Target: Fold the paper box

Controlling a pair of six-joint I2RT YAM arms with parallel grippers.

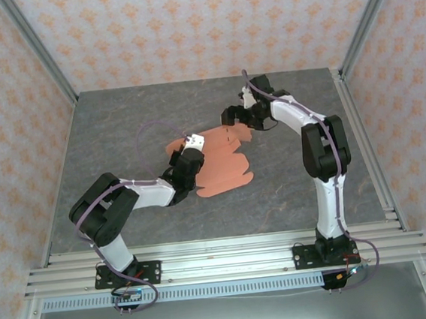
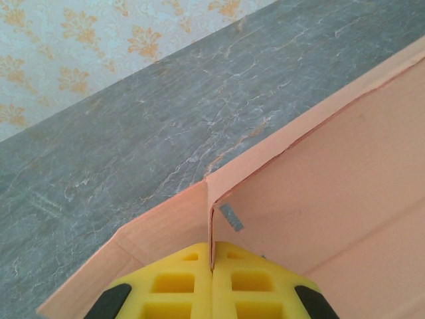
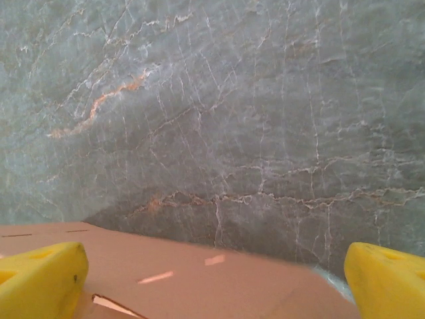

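The paper box (image 1: 225, 164) is a salmon-orange card sheet lying mostly flat in the middle of the grey table. My left gripper (image 1: 191, 143) is at the sheet's left edge. In the left wrist view its yellow fingers (image 2: 179, 286) are shut on a raised flap of the paper box (image 2: 332, 173), pinching the thin card edge upright between them. My right gripper (image 1: 231, 117) hovers at the sheet's far edge. In the right wrist view the right gripper (image 3: 212, 260) stands wide open, with the paper box (image 3: 199, 279) low between its fingers and not touching them.
The grey marble tabletop (image 1: 120, 131) is ringed by patterned walls and aluminium posts (image 1: 36, 48). A slotted metal rail (image 1: 223, 260) runs along the near edge by both arm bases. Bare tabletop (image 3: 232, 119) lies beyond the card under the right gripper.
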